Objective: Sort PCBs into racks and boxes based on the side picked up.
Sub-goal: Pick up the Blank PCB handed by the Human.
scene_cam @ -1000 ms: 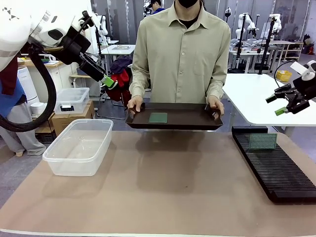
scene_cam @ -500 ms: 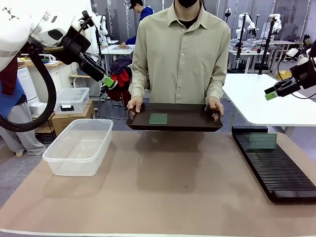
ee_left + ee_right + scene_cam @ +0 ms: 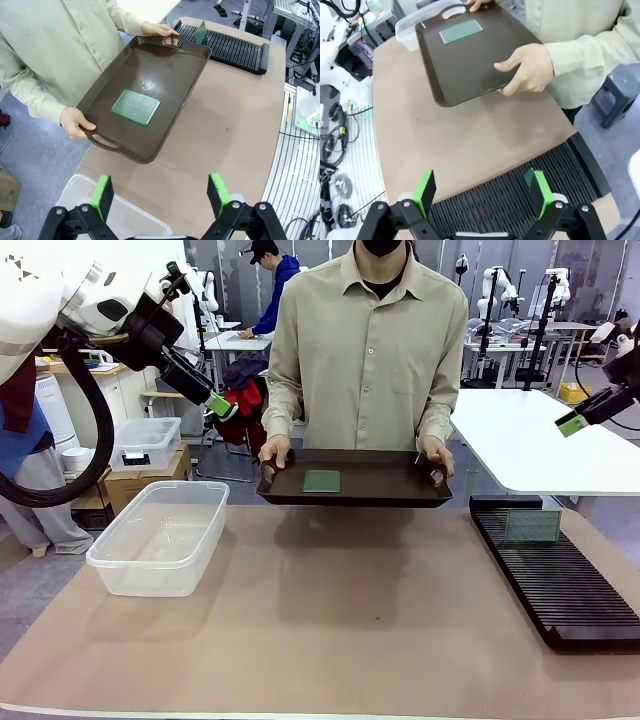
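Note:
A person holds a dark brown tray (image 3: 380,485) over the far edge of the table, one hand on each handle. One green PCB (image 3: 321,481) lies flat on it, left of centre, seen again as the PCB (image 3: 135,107) and the PCB (image 3: 460,31). A second PCB (image 3: 531,526) stands upright in the far end of the black rack (image 3: 560,585) at the right. The clear box (image 3: 160,535) sits at the left with nothing in it. My left gripper (image 3: 220,405) hangs open high above the box, its jaws (image 3: 161,192) wide apart. My right gripper (image 3: 573,422) is open too, raised at the far right above the rack (image 3: 520,200).
A white table (image 3: 530,445) stands behind the rack. A smaller lidded bin (image 3: 145,443) rests on a cardboard carton beyond the box. The brown mat (image 3: 330,620) between box and rack is bare. Another person works at a table far behind.
My right gripper has risen and drawn back toward the right edge. The left arm has stayed still. The tray and its PCB have barely moved.

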